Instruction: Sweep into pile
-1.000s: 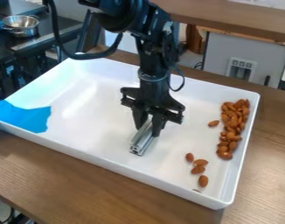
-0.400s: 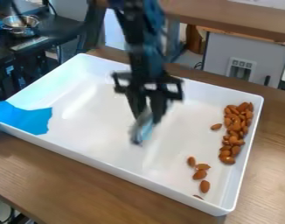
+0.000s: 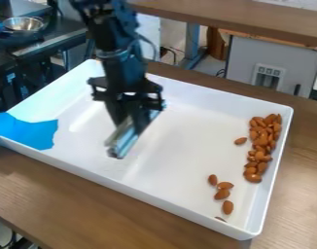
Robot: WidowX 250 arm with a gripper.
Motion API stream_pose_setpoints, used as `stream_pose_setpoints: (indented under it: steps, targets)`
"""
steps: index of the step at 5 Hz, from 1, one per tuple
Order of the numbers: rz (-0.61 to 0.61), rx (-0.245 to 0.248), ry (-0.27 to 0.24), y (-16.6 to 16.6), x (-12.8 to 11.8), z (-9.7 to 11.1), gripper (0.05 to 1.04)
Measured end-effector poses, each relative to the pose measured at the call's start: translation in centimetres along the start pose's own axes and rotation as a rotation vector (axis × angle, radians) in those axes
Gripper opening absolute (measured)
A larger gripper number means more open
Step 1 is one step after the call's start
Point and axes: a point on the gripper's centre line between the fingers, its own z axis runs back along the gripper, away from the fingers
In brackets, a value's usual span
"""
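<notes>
Shifting: one metal bar, gripped in my fingers, now farther from the almond pile. Stray almonds, well apart from me: ungathered; sweeping still owed.

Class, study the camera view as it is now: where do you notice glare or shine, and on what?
Camera view: a pale streak of glare on the floor of the tray, between the blue sheet and the metal bar; camera view: light faces on the bar, against the dark gripper; camera view: shine on the bowl.
</notes>
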Motion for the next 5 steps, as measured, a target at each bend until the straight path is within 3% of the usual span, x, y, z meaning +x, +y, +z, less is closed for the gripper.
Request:
stream_pose_setpoints:
  steps: [1,2,3,4,5]
  targets:
    - [0.074,0.044,0.019,3.9,0.1,-0.7,0.368]
    - [0.068,0.069,0.010,5.8,0.0,-0.5,0.368]
    - [0.069,0.147,0.012,7.2,-0.3,-1.9,0.428]
    - [0.056,0.161,0.076,7.6,-0.9,-2.8,0.743]
    - [0.019,0.138,0.102,7.3,-0.6,-2.0,0.984]
